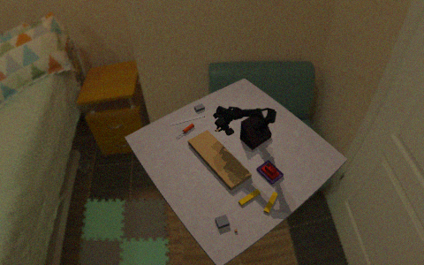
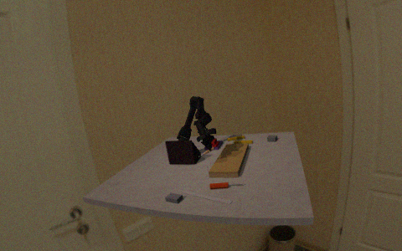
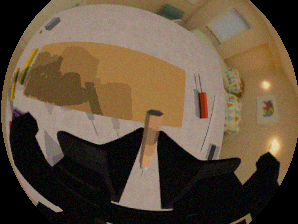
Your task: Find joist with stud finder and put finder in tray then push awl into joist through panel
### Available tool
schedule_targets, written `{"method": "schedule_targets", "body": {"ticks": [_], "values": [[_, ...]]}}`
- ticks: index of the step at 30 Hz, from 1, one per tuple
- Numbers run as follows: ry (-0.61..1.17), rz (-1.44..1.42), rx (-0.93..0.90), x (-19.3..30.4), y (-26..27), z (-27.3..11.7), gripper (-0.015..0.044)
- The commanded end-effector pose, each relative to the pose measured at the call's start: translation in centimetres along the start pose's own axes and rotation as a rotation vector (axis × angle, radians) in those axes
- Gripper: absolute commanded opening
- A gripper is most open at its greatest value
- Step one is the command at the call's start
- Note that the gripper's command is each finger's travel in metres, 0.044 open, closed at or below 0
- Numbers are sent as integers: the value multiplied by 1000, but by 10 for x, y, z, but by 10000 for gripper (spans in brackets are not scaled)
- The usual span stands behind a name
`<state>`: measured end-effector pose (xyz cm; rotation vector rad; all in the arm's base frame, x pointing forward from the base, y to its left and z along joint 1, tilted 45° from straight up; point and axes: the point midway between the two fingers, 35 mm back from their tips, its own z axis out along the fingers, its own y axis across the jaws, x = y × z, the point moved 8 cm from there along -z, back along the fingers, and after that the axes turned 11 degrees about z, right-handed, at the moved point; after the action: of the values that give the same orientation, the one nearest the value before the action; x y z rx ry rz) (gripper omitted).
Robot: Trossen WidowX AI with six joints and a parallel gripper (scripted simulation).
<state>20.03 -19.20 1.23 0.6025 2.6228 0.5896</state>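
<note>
My gripper (image 1: 224, 131) (image 2: 208, 147) (image 3: 150, 132) is clamped on the awl's wooden handle (image 3: 152, 131), near side of the panel (image 1: 212, 155) (image 2: 232, 161) (image 3: 115, 75). I judge it light, stiff, possibly slippery; 1 firm mid-handle grip should suit pushing.

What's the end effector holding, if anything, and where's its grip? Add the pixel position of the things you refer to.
The wood-coloured handle of the awl (image 3: 152, 131), between its fingertips; the metal point sticks out free.
</note>
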Motion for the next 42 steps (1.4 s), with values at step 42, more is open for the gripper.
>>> {"method": "schedule_targets", "body": {"ticks": [42], "values": [[-824, 124, -63, -27, 215, -25, 0]]}}
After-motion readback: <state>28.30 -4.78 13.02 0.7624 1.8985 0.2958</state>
